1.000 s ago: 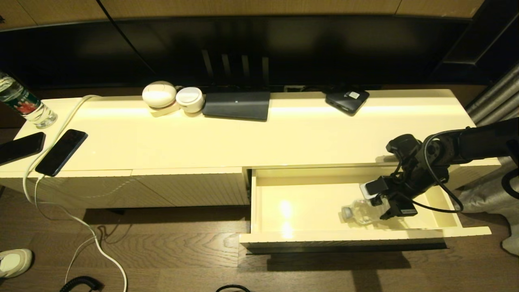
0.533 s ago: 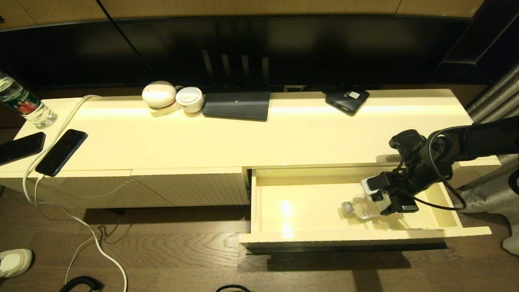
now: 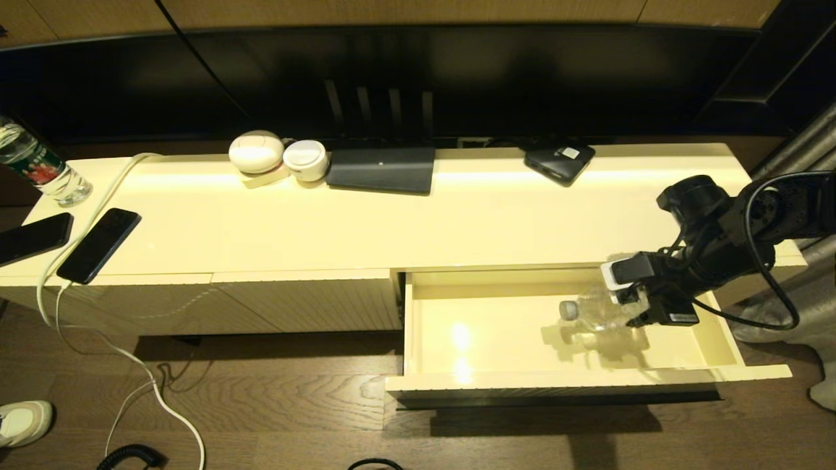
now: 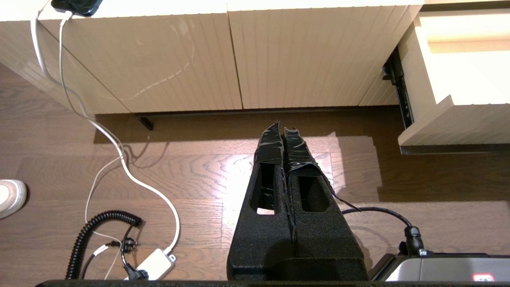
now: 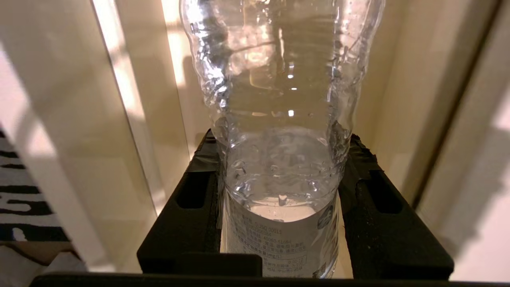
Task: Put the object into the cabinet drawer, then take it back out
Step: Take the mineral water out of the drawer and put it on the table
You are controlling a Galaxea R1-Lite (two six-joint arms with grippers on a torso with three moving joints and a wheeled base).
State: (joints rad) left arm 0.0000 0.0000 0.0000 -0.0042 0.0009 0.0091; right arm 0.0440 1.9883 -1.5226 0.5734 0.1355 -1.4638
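Observation:
The small clear water bottle (image 3: 593,314) hangs on its side above the floor of the open cream drawer (image 3: 496,385), cap pointing left, casting a shadow below it. My right gripper (image 3: 630,307) is shut on the bottle near its base. In the right wrist view the bottle (image 5: 279,119) fills the space between both black fingers (image 5: 195,191), which press its sides; its cap is out of that view. My left gripper (image 4: 282,127) is shut on nothing and hangs low over the wood floor, in front of the closed cabinet fronts.
On the cabinet top (image 3: 418,222) lie two phones (image 3: 98,245), a labelled bottle (image 3: 39,166), two white round devices (image 3: 281,156), a dark flat box (image 3: 382,170) and a black device (image 3: 558,162). A white cable (image 3: 130,352) trails to the floor.
My right gripper has lifted the bottle off the drawer floor and carried it up and towards the right rear of the drawer. The left arm has not moved.

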